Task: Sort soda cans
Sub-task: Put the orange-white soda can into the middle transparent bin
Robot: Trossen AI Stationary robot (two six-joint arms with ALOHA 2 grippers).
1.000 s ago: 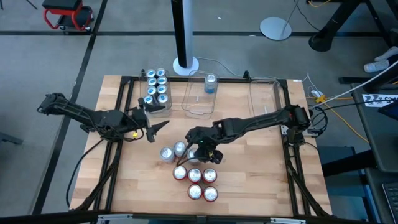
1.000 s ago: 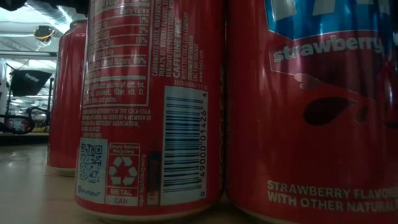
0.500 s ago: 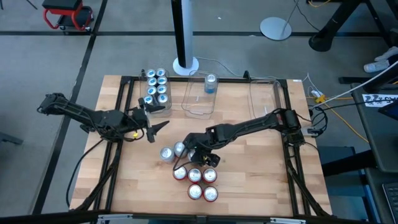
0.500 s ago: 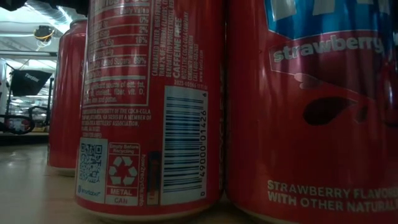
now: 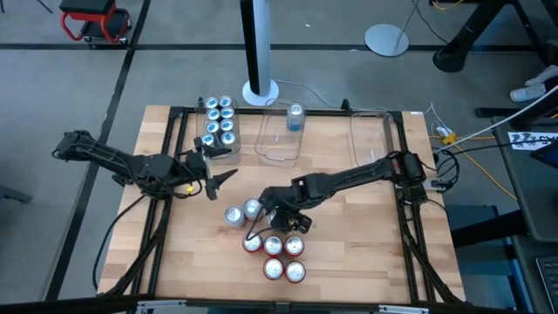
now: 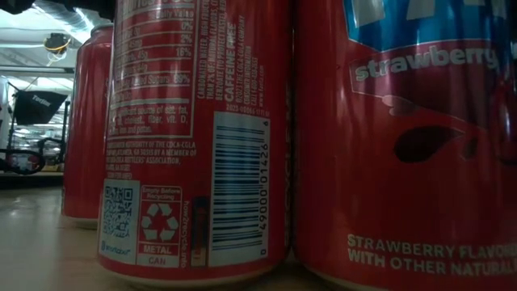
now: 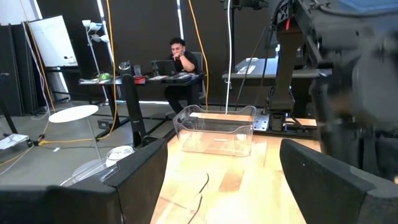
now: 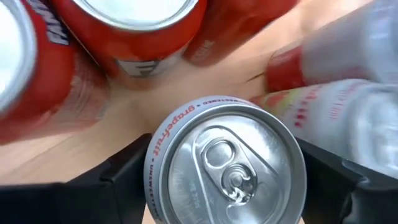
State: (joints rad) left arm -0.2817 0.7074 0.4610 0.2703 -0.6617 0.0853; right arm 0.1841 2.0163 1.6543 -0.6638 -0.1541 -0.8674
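My right gripper [image 5: 277, 215] reaches down at mid-table over a silver soda can [image 8: 227, 165] marked "grapefruit", which is held upright between its fingers. Two more silver cans [image 5: 233, 215] stand just left of it. Several red cans [image 5: 274, 257] cluster on the near side and fill the low view [image 6: 194, 137]. Teal cans [image 5: 218, 122] stand in the far-left clear tub. One teal can [image 5: 295, 116] stands in the middle tub. My left gripper [image 5: 222, 179] waits open at the left, holding nothing. My right gripper pinches the silver can's side wall just below the rim [image 8: 155, 180], one finger [image 8: 121, 180] on each side of it. The fingers slant down from above, coming from the table's right. The can is being lifted off the table.
A third clear tub [image 5: 370, 131] stands at the far right with nothing in it. The red cans [image 8: 134, 37] and silver cans [image 8: 348, 93] crowd close around the gripped can. Bare wood lies to the near left and near right.
My right gripper has sunk, coming down over the silver can, which now hides beneath it in the high view. The other cans have kept their places.
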